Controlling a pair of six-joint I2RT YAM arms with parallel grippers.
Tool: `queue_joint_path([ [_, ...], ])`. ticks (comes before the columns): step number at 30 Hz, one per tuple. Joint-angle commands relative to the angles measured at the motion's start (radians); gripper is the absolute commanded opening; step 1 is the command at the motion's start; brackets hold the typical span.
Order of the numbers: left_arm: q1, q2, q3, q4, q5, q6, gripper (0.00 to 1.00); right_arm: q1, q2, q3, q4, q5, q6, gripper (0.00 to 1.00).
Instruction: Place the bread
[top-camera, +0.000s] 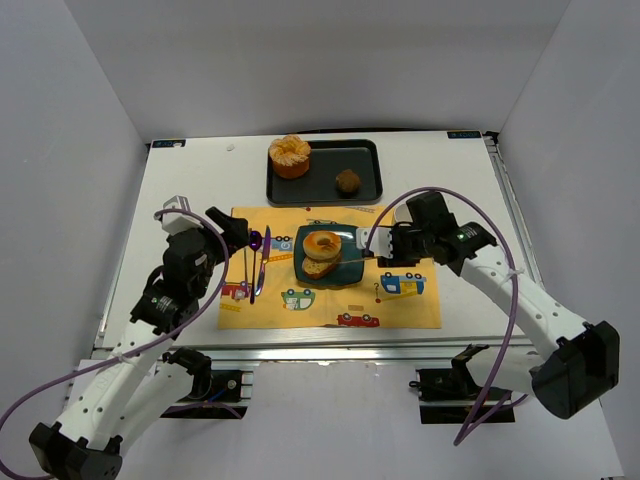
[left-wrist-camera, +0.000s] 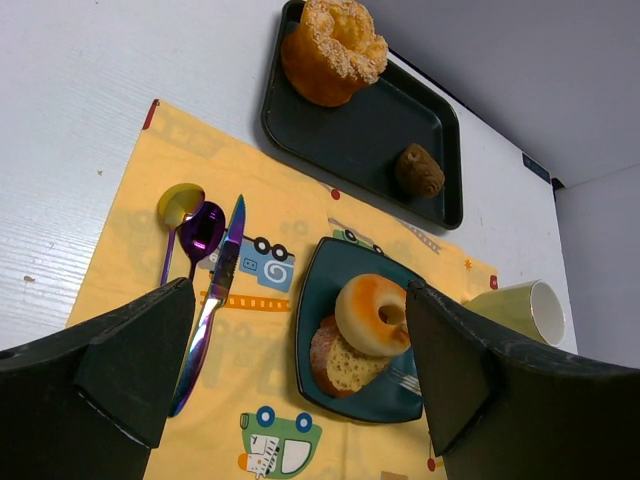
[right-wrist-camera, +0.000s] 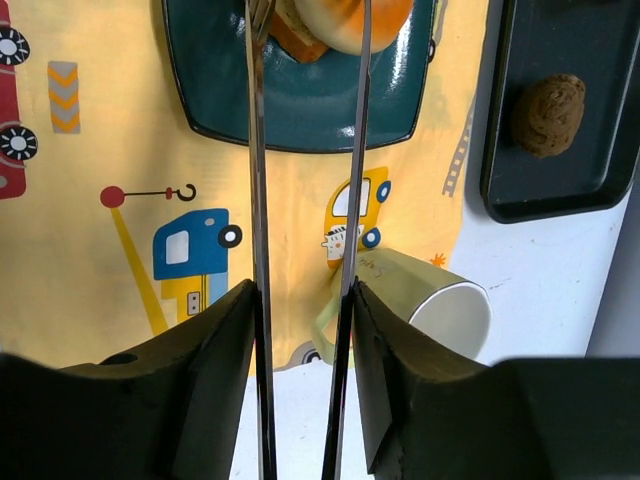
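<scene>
The bread (top-camera: 316, 268) lies on a dark teal square plate (top-camera: 348, 270), partly under a ring donut (top-camera: 322, 244). It also shows in the left wrist view (left-wrist-camera: 352, 362) and at the top edge of the right wrist view (right-wrist-camera: 290, 32). My right gripper (top-camera: 388, 243) (right-wrist-camera: 300, 300) is shut on metal tongs (right-wrist-camera: 257, 150). Their two blades reach over the plate's right side to the bread and donut. I cannot tell whether the tips touch the bread. My left gripper (top-camera: 235, 225) (left-wrist-camera: 298, 300) is open and empty, above the left part of the mat.
A yellow placemat (top-camera: 400, 310) lies under the plate. A knife and spoons (top-camera: 255, 262) lie left of the plate. A black tray (top-camera: 325, 190) behind holds a large pastry (top-camera: 290, 156) and a dark muffin (top-camera: 348, 181). A green mug (right-wrist-camera: 430, 295) stands upright under my right gripper.
</scene>
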Motion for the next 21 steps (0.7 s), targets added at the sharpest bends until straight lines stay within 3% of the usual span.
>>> queue_joint_path([
  [1,0.004,-0.011,-0.005,0.006,-0.005,-0.006,0.95,0.007,-0.048,0.029,-0.006,-0.026,0.008,0.48],
  [9,0.004,0.001,-0.003,0.025,0.010,-0.006,0.95,0.002,-0.129,0.106,-0.011,-0.049,0.088,0.43],
  [12,0.004,0.003,-0.008,0.034,0.015,-0.007,0.94,-0.030,-0.163,0.120,0.111,0.003,0.259,0.26],
  [13,0.004,0.004,-0.009,0.041,0.022,-0.007,0.94,-0.052,-0.171,0.100,0.153,0.023,0.386,0.11],
  [14,0.004,0.006,-0.011,0.047,0.027,-0.007,0.92,-0.114,-0.180,0.082,0.190,0.045,0.451,0.02],
  [16,0.004,0.013,-0.011,0.060,0.042,-0.007,0.91,-0.209,-0.203,0.013,0.320,0.072,0.635,0.00],
  [17,0.004,0.018,-0.014,0.072,0.048,-0.006,0.86,-0.321,-0.211,-0.009,0.378,0.071,0.689,0.00],
  [19,0.004,0.026,-0.014,0.084,0.083,-0.002,0.78,-0.427,-0.208,-0.046,0.417,0.073,0.780,0.00],
  [20,0.004,0.030,-0.014,0.090,0.097,0.005,0.59,-0.529,-0.196,-0.072,0.423,0.044,0.832,0.00],
  [21,0.004,0.041,-0.014,0.101,0.110,0.007,0.48,-0.591,-0.190,-0.090,0.464,0.031,0.856,0.00],
])
